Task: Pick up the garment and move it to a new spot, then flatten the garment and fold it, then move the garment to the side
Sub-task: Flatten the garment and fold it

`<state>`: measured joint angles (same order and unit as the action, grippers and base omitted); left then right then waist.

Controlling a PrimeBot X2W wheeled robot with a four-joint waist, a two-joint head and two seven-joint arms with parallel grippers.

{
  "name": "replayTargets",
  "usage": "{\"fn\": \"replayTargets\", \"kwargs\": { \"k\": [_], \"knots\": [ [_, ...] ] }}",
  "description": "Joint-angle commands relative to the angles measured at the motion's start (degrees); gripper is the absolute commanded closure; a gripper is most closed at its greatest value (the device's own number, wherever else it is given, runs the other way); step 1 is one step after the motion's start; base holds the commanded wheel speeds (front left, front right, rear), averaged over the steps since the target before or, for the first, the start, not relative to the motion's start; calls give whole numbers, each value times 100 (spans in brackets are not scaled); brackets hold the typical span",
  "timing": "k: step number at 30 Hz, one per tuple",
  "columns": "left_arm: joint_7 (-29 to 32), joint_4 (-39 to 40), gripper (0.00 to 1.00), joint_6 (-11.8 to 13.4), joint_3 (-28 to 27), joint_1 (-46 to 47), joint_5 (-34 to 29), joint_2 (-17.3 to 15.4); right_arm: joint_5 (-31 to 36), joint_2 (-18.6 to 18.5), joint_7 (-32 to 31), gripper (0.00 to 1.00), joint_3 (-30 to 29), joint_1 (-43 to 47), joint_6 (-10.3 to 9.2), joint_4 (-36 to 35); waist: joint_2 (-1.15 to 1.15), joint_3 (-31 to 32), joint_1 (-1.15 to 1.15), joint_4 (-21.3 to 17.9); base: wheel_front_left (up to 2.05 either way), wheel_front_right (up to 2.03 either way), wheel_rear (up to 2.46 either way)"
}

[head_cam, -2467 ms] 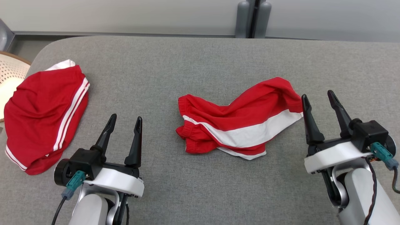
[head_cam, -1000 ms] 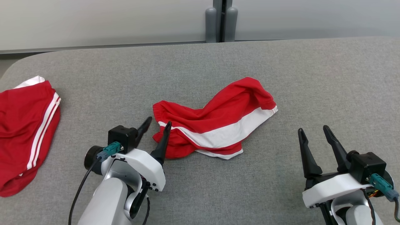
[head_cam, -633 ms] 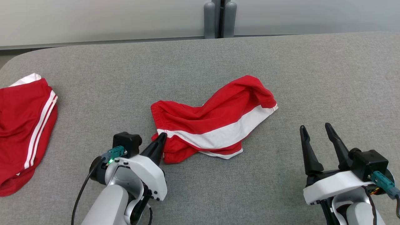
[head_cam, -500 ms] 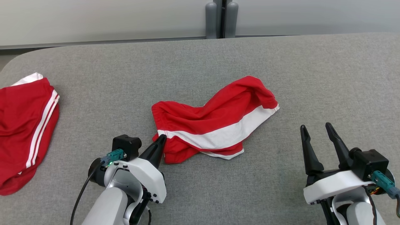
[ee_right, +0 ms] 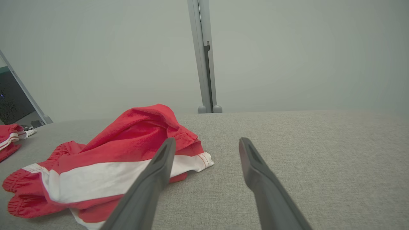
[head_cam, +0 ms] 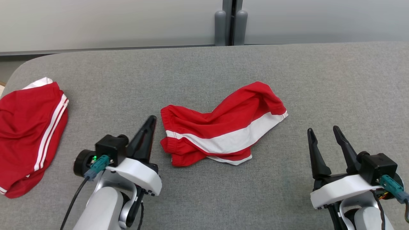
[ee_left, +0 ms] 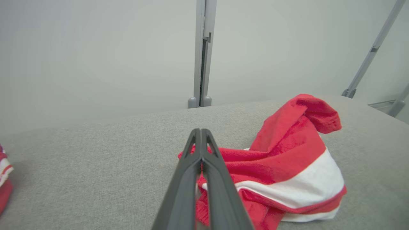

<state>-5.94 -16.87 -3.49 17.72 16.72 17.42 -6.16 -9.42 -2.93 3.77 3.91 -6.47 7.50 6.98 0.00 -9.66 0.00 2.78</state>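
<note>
Far left first: a second red cloth garment with thin white side stripes [head_cam: 32,134] lies bunched at the edge of the grey fabric-covered table [head_cam: 204,64], well apart from my work.

Next comes my left gripper [head_cam: 150,119]. Its two dark fingers are pressed flat together, tips up the head view, and I see no cloth between them. It sits just beside the left end of the task piece; in my left wrist view the fabric lies past the fingers and to their right.

Now the middle of the table: the crumpled red shorts with a broad white band [head_cam: 223,131]. Their long axis runs on a slant, from the gathered elastic end low on the left, nearest my left gripper, up to the rumpled red end farther back on the right. The white band follows that same slant. Behind them, past the table's far edge, stands a grey upright post [head_cam: 228,24] against a pale wall.

Far right: my right gripper [head_cam: 322,129], fingers spread wide and holding nothing, over bare grey cloth and clear of the shorts' right end. The table between it and the shorts lies bare.
</note>
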Motion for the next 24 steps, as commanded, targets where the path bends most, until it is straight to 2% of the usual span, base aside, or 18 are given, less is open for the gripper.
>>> {"fn": "replayTargets", "kwargs": {
  "k": [1,2,5,11,24],
  "knots": [
    [-76,39,71,51,-50,19,-28,-31,41,-6,18,0,-18,-13,-2,5,0,18,0,11,0,0,0],
    [-175,57,1,106,-82,-1,-49,-41,53,-6,5,0,-20,-1,-2,-9,0,34,0,22,0,0,0],
    [-532,191,0,317,-292,-133,-65,-127,68,-6,-39,0,-45,69,-2,-55,0,119,0,77,0,0,0],
    [-707,340,0,553,-603,-467,-12,-341,111,-7,-103,0,-31,202,-2,-98,0,303,0,142,0,0,0],
    [-600,394,0,653,-682,-1171,66,-625,70,-69,-238,0,-16,506,-1,-199,0,612,0,182,0,0,0]
  ]
}}
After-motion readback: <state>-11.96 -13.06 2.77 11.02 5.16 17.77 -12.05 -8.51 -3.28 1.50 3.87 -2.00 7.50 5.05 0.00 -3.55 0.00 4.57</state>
